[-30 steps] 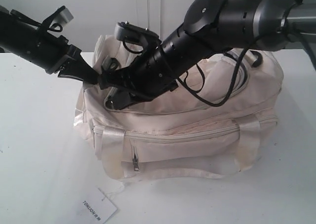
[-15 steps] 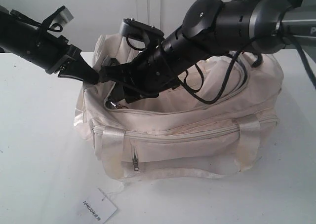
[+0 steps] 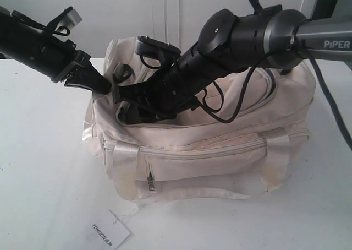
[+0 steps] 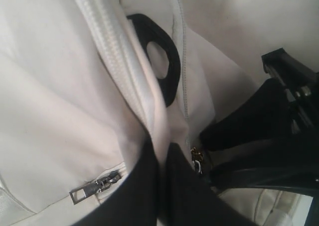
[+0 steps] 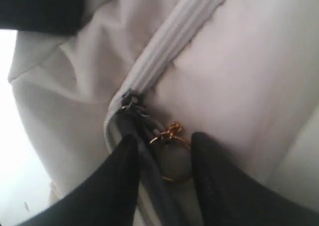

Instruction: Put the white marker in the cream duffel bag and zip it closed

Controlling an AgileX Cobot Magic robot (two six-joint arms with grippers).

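**rig_op:** Okay, quick sanity check on the zip step. My left gripper [image 3: 105, 86] is clamped on a fold of fabric at the end of the soft cream duffel bag [image 3: 220, 151], right by the flat black strap ring [image 4: 162, 61]. My right gripper [image 5: 163, 140] has its fingers spread. The little gold ring-shaped zipper pull [image 5: 172, 134] sits loose between them, not pinched. The slim white marker doesn't show in any view. I'm guessing it's inside the bag, but I can't confirm.

**zip_nerd:** The pale grey zipper [image 5: 174, 42] looks closed up to the slider, with a dark strip past it. Maybe a bit left to run?

**rig_op:** Same read, hard to tell though. My plan is to hold the left pinch tight so the fabric is taut. Then I close on the ring itself, not the cloth, and pull along the zipper line toward the left gripper, not upward.

**zip_nerd:** Got room?

**rig_op:** It's tight. Both grippers sit just beside each other at that end, and my bulky black right arm [image 3: 242, 38] reaches across the bag top. The best exit is probably up and back over the bag. There's open white desk [image 3: 44, 173] to the left. A white paper tag [image 3: 110, 234] lies out front, well apart from the action.
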